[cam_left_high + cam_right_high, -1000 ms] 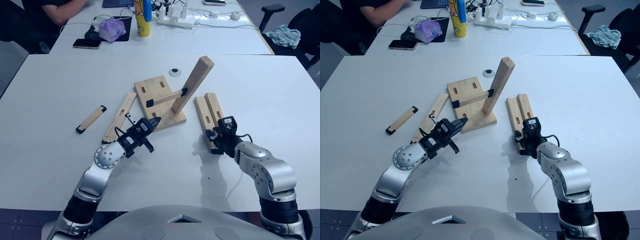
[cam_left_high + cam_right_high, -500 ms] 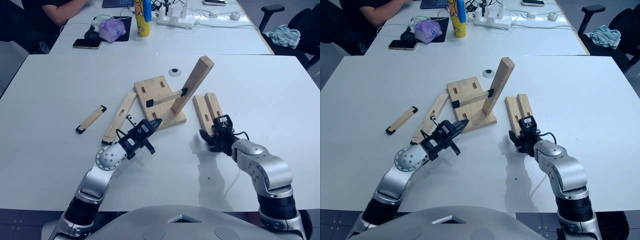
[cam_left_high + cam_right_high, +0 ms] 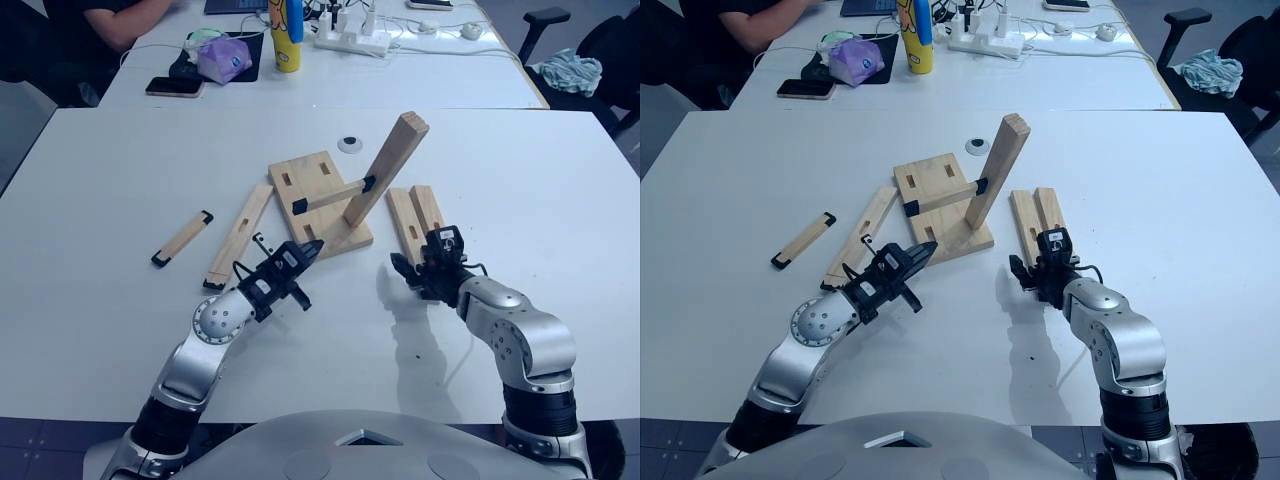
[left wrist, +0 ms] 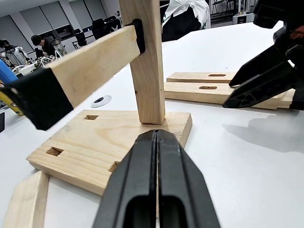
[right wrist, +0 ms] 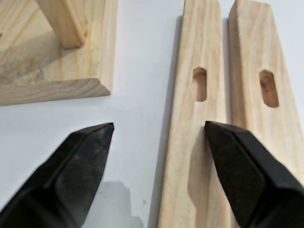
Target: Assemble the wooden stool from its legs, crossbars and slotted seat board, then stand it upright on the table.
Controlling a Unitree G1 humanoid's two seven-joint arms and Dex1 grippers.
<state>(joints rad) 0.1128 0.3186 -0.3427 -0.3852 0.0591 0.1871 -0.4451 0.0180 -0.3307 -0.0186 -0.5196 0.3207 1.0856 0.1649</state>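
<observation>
Now, on the worktop (image 3: pixel 120 180) the seat board (image 3: pixel 312 180) lies just ahead of the left claw (image 4: pixel 156 142), which is pressed shut on nothing, with one leg (image 3: pixel 388 165) leaning in a slot and a crossbar (image 3: pixel 330 196) plugged into it. Two loose legs (image 3: pixel 418 212) lie side by side directly ahead of the right claw (image 3: pixel 420 266), whose fingers (image 5: pixel 90 142) gape wide and empty, one over bare worktop, the other over the nearer leg (image 5: pixel 190 123). Picking up that leg looks like the step, so the claw should shift until both fingers straddle it alone, sink low, and close across its width short of the slot hole (image 5: pixel 200 84).
</observation>
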